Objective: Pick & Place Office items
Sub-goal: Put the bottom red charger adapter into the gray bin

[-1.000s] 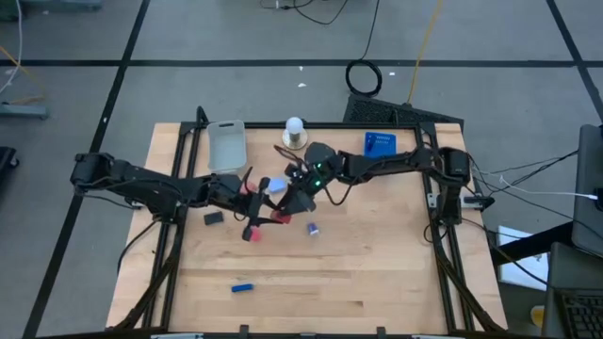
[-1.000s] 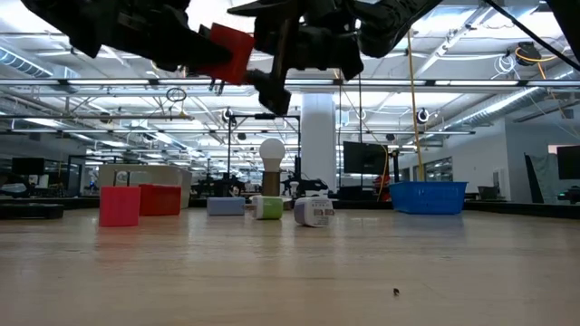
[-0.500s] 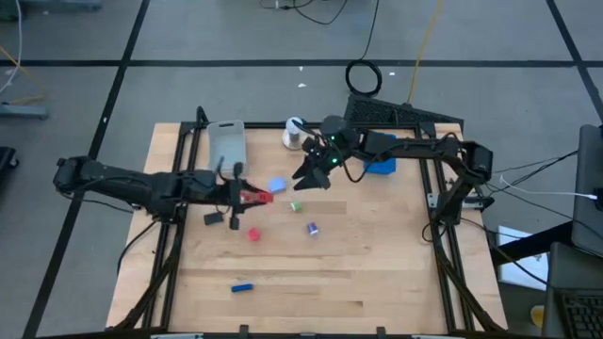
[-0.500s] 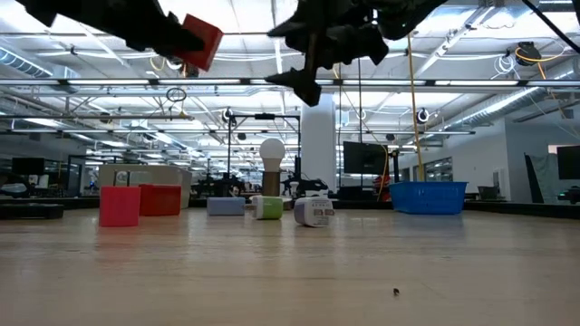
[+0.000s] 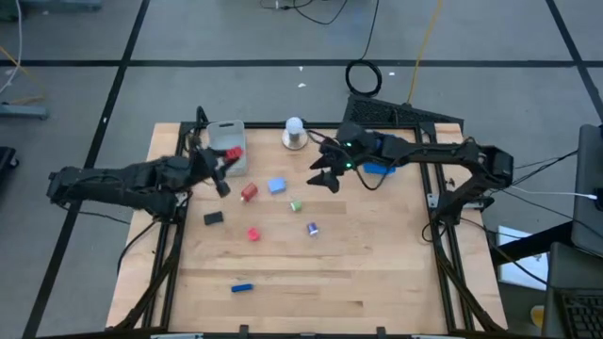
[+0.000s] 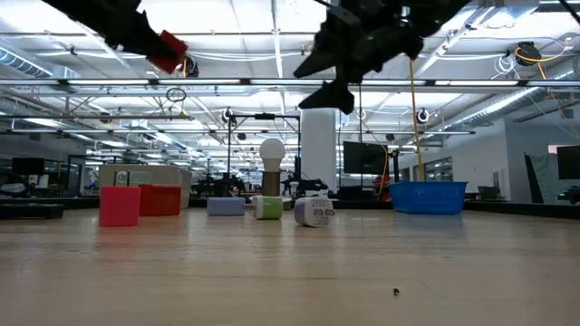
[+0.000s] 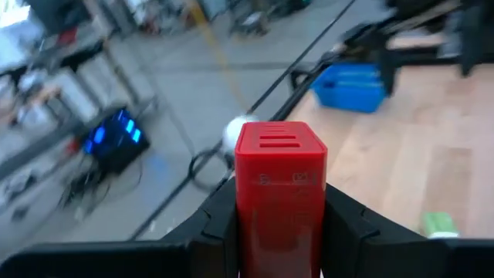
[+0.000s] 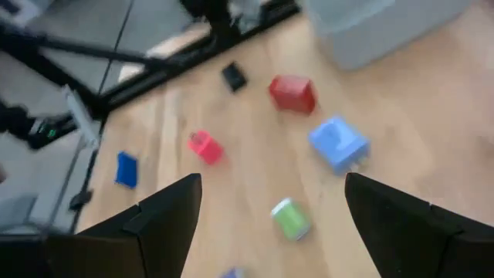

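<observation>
- My left end effector (image 5: 229, 156) pinches a red block (image 7: 279, 185) — raised over the grey tray (image 5: 226, 141).
- My right end effector (image 5: 323, 176) hangs spread, holding nothing, above the bench (image 5: 377, 264) near the blue block (image 5: 277, 185).

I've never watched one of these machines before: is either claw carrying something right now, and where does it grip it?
The left gripper holds a red block, its fingers pressing the two side faces. The right gripper is open and holds nothing.

Three red blocks (image 5: 249, 193), two blue (image 5: 276, 185), one green (image 5: 295, 205), purple (image 5: 312, 228), black (image 5: 214, 217), two trays (image 5: 224, 137)
</observation>
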